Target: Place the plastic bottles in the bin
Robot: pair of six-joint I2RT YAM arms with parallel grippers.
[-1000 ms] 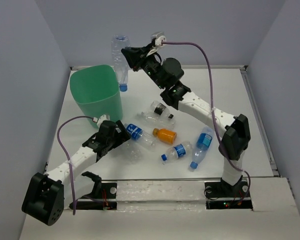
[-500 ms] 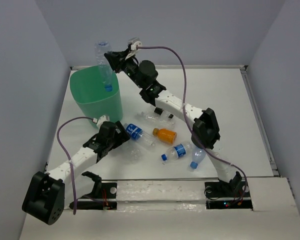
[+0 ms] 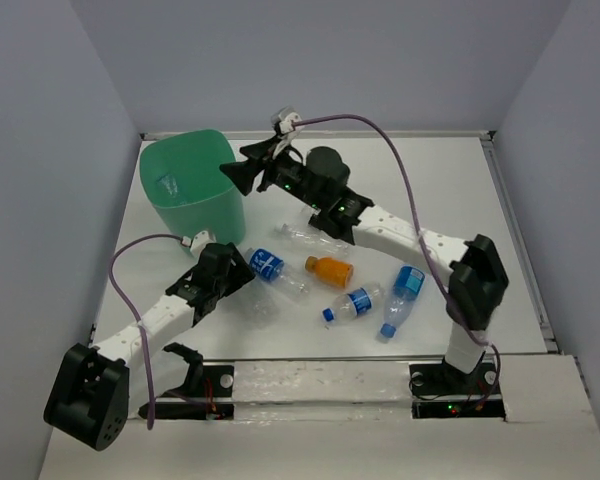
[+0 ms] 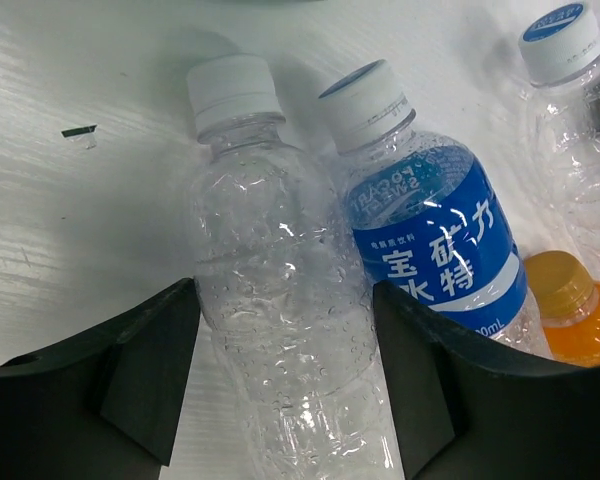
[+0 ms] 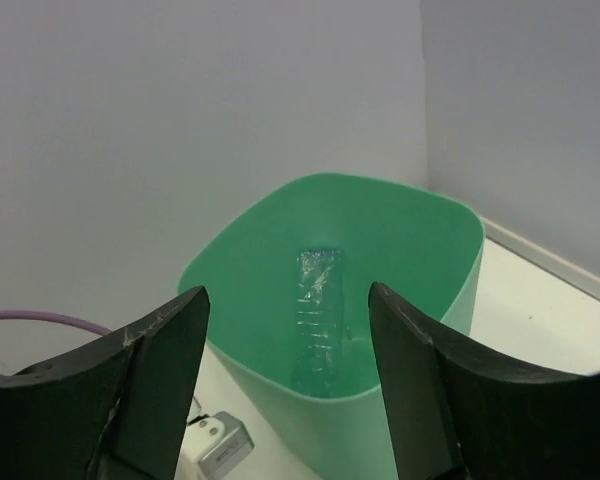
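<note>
The left gripper's jaws are closing around a clear bottle with a white cap, which lies flat on the white table. Touching that bottle on its right is a blue-label bottle. An orange bottle sits just beyond it, and a fourth cap shows at the upper edge of the wrist view.

Across the table, the right gripper hangs above the near rim of the green bin. Its jaws stand wide apart with nothing between them. Below them, a crumpled bottle stands nearly upright inside the bin, against the far wall.

From above, the bin is at the table's far left corner, with the right arm stretched toward it from the right. Two more blue bottles lie near the table's middle, close to each other and just right of the orange one. Another clear one lies partly under the right arm.
</note>
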